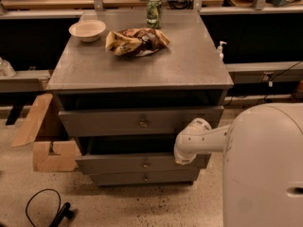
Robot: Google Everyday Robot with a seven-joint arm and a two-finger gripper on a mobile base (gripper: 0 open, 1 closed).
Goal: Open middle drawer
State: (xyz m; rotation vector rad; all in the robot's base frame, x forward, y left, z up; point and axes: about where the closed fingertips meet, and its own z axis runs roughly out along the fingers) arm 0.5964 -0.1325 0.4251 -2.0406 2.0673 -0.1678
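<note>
Camera view looks down at a grey cabinet [142,67] with three stacked drawers, all fronts facing the camera. The middle drawer [118,165] is the second one down. Its long axis runs left to right across the frame, and its small knob [146,164] sits dead centre on the front. It's slid out a bit toward the camera, with a dark gap showing above its front edge. The top drawer [104,122] is out a bit too, and the bottom drawer [123,178] sits further back than the middle one.

The robot's white body [265,169] fills the lower right. Its arm [208,140] reaches left, so the gripper [185,154] ends up right at the right end of the middle drawer's front, well away from the knob. It's closed up, but honestly I can't tell whether it's actually touching the front.

On top of the cabinet: a bowl [87,30] back left, a crumpled chip bag [136,40] beside it, and a green can [154,12] at the back edge. Some cardboard [45,136] leans on the floor to the left, with a black cable [45,207] near it.
</note>
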